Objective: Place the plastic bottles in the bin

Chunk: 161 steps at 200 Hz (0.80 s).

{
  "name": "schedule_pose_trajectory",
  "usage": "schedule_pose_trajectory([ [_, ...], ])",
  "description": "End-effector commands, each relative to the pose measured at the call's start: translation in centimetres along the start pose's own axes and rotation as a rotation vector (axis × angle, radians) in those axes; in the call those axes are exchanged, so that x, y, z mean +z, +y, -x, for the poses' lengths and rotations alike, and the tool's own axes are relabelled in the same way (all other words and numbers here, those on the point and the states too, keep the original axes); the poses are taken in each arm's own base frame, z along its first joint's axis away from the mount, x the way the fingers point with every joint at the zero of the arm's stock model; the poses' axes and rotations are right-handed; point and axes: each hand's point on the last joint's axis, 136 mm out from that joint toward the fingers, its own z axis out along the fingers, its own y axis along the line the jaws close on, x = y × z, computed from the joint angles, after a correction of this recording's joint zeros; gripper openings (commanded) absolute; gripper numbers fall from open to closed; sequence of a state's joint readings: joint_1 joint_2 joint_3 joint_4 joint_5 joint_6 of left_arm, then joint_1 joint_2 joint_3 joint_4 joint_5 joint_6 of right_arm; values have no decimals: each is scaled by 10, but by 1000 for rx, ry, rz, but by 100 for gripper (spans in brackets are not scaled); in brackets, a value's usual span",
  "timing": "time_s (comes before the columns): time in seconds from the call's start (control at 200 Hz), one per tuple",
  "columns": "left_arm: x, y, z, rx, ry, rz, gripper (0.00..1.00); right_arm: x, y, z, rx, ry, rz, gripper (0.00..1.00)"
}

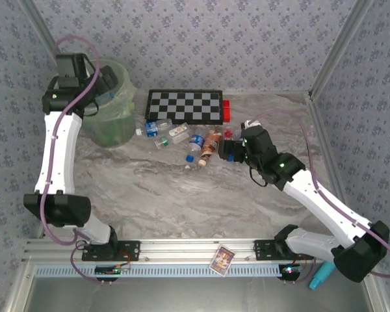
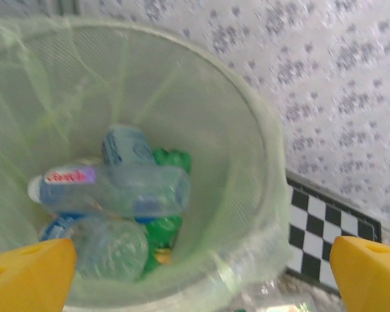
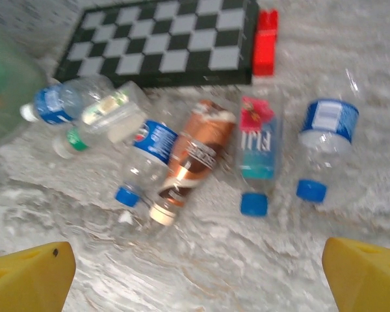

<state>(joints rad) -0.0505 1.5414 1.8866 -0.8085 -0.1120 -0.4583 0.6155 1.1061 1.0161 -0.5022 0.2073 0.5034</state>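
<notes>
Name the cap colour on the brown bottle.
Cream cap on the brown bottle; right wrist view shows it best.

You are looking at the bin (image 1: 117, 127), a round pale green translucent bucket with a thin bag liner, standing upright at the far left of the tabletop (image 1: 182, 201). Inside it, a red-labelled clear bottle (image 2: 110, 188) is lying across a blue-labelled bottle (image 2: 127, 148) and a green bottle (image 2: 171, 160). To the bin's right, six more are lying on their sides close together: a blue-banded clear bottle (image 3: 65, 101), a green-capped bottle (image 3: 101, 120), a blue-capped cola bottle (image 3: 146, 162), a brown-labelled bottle (image 3: 192, 159), a turquoise-labelled bottle (image 3: 257, 153) and a wide blue-labelled bottle (image 3: 325, 143) lying slightly apart.
</notes>
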Motion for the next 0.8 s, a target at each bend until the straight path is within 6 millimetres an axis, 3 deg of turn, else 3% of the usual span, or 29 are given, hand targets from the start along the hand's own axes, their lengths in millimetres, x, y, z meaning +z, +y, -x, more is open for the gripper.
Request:
schedule_pose_trajectory([
  [0.0,-23,-16,-5,9,-5,-65,100,15,-17,-26,107,100,-22,94],
  [0.16,-37,-35,-40,34,71,-152,100,39,-30,-46,193,179,2,73],
  [0.445,-56,-64,-100,46,192,-295,100,82,-45,-57,227,227,-24,57],
  [0.585,-69,-71,-105,62,198,-324,100,103,-54,-69,225,278,-59,51],
  [0.8,-85,-67,-99,60,172,-333,100,136,-59,-74,249,299,-35,52],
])
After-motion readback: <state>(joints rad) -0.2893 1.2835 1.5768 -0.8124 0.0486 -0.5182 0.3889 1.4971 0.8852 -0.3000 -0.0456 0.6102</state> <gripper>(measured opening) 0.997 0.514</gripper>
